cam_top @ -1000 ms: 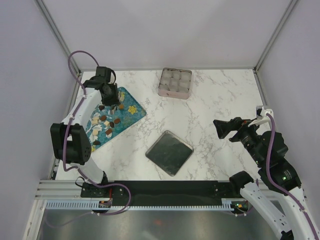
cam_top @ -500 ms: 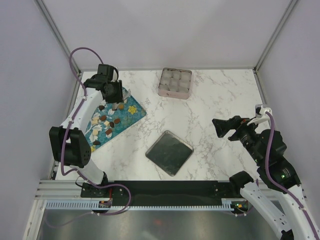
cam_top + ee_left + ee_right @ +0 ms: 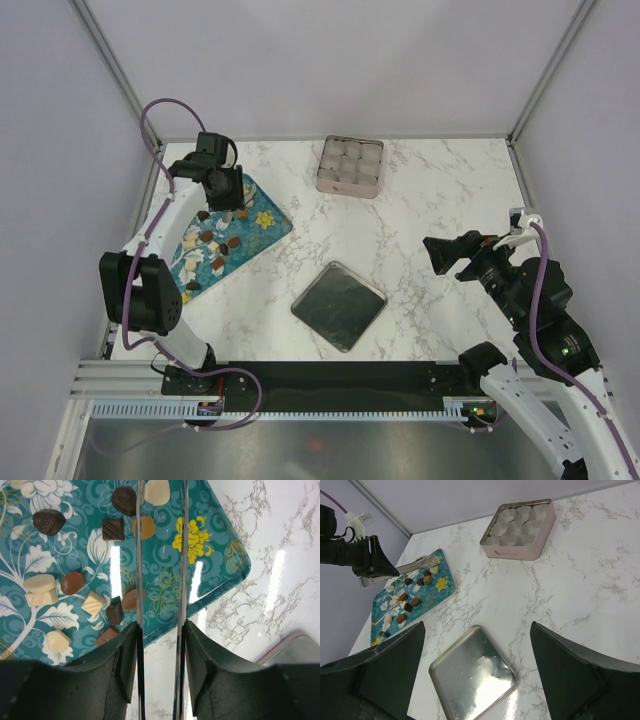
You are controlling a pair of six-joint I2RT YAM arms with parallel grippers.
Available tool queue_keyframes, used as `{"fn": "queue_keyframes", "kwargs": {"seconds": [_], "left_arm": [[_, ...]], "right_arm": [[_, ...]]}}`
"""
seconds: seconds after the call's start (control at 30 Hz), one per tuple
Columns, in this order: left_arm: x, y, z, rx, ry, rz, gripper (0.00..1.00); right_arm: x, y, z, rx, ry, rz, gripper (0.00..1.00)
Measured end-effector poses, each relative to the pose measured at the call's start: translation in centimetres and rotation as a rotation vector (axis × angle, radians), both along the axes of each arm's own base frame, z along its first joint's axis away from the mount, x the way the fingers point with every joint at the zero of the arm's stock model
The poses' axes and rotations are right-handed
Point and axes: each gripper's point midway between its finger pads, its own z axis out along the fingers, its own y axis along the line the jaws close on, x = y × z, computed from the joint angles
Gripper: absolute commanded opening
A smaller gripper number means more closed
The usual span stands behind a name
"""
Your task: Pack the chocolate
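Where my tongs (image 3: pixel 183 555) run off the top of the left wrist view, their tips are cut off. My left gripper (image 3: pixel 161 626) clamps them, blades apart. My right gripper (image 3: pixel 477 672) gapes, holding nothing, above the bare marble. The square tin (image 3: pixel 520 522) sits well apart. The chocolate (image 3: pixel 48 521), dark, reddish and whitish, lies scattered on the teal tray (image 3: pixel 220 530).
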Motion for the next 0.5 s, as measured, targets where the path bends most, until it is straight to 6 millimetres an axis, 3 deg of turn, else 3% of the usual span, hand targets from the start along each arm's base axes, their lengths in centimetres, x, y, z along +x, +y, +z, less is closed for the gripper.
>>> {"fn": "queue_keyframes", "kwargs": {"seconds": [0.5], "left_arm": [[-1.1, 0.1, -1.6, 0.006, 0.051, -0.001, 0.49]], "right_arm": [[0.0, 0.0, 0.0, 0.0, 0.0, 0.0, 0.95]]}}
